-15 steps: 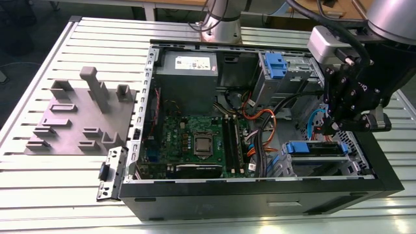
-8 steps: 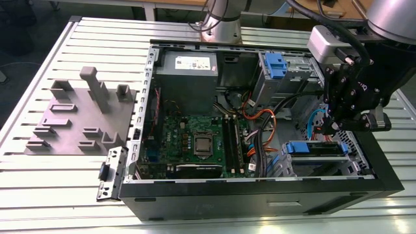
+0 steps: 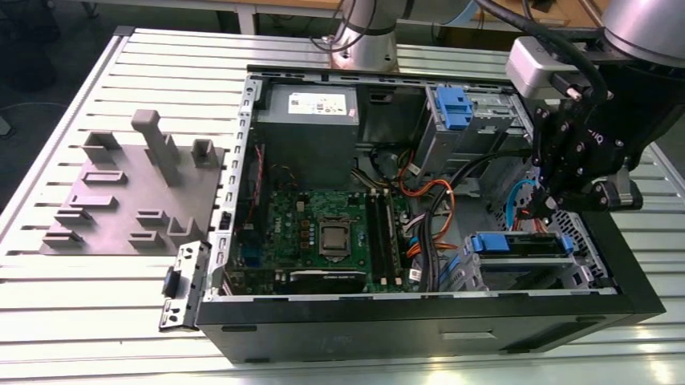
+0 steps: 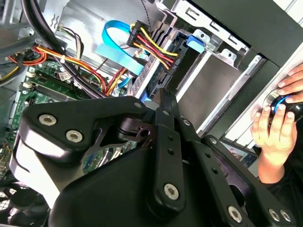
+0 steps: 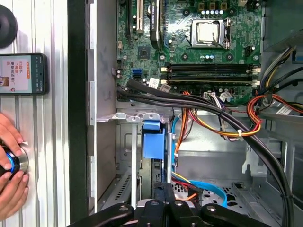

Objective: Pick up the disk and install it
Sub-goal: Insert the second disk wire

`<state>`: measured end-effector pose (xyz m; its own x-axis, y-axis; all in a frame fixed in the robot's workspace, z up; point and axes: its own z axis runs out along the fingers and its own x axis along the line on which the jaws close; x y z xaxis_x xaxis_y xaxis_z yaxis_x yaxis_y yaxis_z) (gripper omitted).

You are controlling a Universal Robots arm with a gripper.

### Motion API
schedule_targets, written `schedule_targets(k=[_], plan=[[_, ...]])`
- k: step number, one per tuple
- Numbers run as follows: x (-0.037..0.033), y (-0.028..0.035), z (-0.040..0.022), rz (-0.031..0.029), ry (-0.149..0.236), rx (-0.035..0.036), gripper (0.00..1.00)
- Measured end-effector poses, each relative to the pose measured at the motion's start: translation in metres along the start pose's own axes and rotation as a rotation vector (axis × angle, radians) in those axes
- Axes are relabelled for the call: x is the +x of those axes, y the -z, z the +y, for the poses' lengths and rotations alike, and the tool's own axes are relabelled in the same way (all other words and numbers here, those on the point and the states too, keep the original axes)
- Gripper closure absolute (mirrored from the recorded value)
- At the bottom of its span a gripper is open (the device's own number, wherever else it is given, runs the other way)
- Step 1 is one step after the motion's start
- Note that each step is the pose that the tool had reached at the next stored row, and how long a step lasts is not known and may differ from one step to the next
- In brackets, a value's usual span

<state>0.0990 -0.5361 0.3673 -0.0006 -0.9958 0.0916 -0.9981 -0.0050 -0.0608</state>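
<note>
Black tool point(image 3: 562, 196) over drive bay point(image 3: 519, 257); jaws shut, unclear if holding anything thin.

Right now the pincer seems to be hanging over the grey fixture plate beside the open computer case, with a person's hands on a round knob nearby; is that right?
Not quite. In the exterior view the pincer hangs over the open computer case, near its blue drive bay, not over the grey fixture plate beside it. The person's hands on the round knob are as you say, in the first wrist view.

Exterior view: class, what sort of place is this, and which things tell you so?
Probably a robotics lab bench for computer assembly: an open desktop computer case with its motherboard exposed sits on a slotted metal table, with a robot arm above it.
</note>
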Motion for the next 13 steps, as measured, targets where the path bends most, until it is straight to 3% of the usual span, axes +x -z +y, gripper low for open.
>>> schedule_targets(k=[8, 13], plan=[[-0.0065, 0.0102, -0.0015, -0.0006, 0.000, -0.0015, 0.89], [-0.0068, 0.0102, -0.0050, -0.0021, 0.004, -0.0536, 0.89]])
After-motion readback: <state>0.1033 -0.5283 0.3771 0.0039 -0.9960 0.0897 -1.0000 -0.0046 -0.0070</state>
